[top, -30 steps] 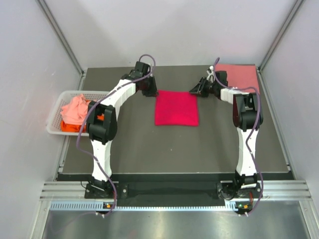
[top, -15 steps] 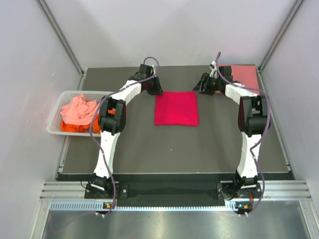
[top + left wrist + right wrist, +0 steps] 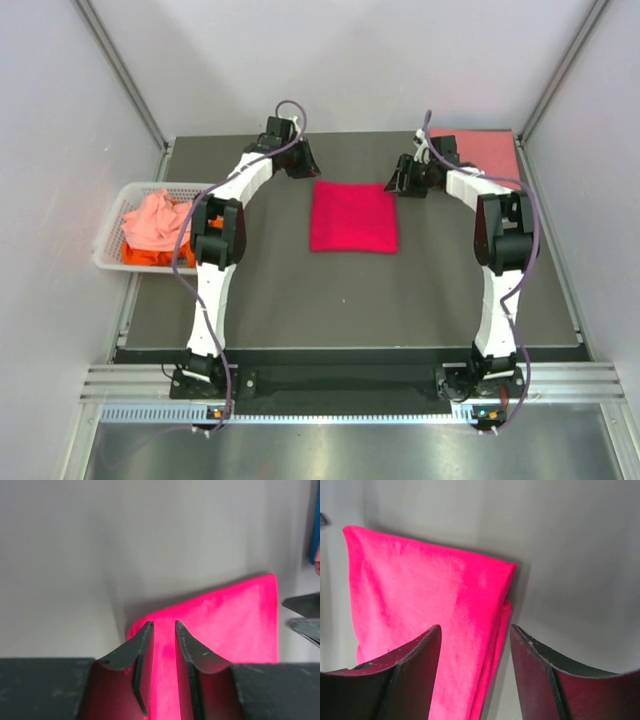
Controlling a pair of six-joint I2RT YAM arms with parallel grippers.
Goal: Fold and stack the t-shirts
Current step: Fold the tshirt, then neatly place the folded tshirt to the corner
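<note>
Magenta folded shirt (image 3: 353, 217) is lying between both arms — left gripper (image 3: 300, 163), nearly closed, empty, at ten o'clock; right gripper (image 3: 400, 180), spread, at two.

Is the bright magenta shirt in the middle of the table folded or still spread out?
Folded. The magenta-red shirt lies as a compact rectangle with no sleeves showing, and the right wrist view shows stacked layers at its edge.

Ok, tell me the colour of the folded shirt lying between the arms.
Bright magenta-red folded shirt, plain; clearest in the top external view.
</note>
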